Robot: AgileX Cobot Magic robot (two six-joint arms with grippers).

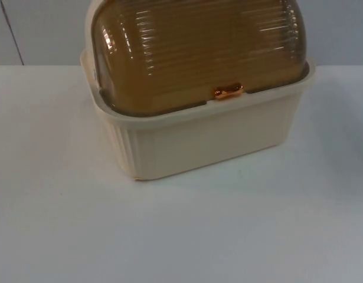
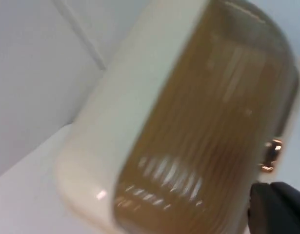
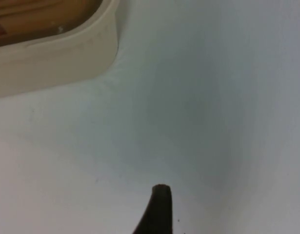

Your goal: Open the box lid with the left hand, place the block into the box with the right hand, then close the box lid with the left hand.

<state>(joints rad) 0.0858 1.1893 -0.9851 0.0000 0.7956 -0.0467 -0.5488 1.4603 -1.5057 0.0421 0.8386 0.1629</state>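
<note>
We see the box [image 1: 211,138] standing toward the back of the white table [image 1: 181,236], just in front of the grey partition wall [image 1: 39,29]. Its cream base is ribbed, and the amber see-through lid [image 1: 199,53] is domed, ribbed and down on the rim. A small copper-coloured handle [image 1: 228,91] sits at the lid's front edge.

We judge the box to be light, stiff plastic with a glossy, slippery dome, so the handle is the place to take hold; pushing on the dome could slide the whole box across the smooth table.

In the left wrist view the left gripper [image 2: 276,207] is near the lid [image 2: 203,131], close to the handle [image 2: 271,155]. Just 1 dark fingertip [image 2: 279,204] is visible, so we cannot tell whether the fingers are apart or together. In the right wrist view the right gripper [image 3: 157,209] hangs over bare table beside a corner of the box [image 3: 57,53]; again 1 fingertip [image 3: 158,207], so we cannot tell.

The lid's top is cut off in the top view, and we cannot make out the block.
</note>
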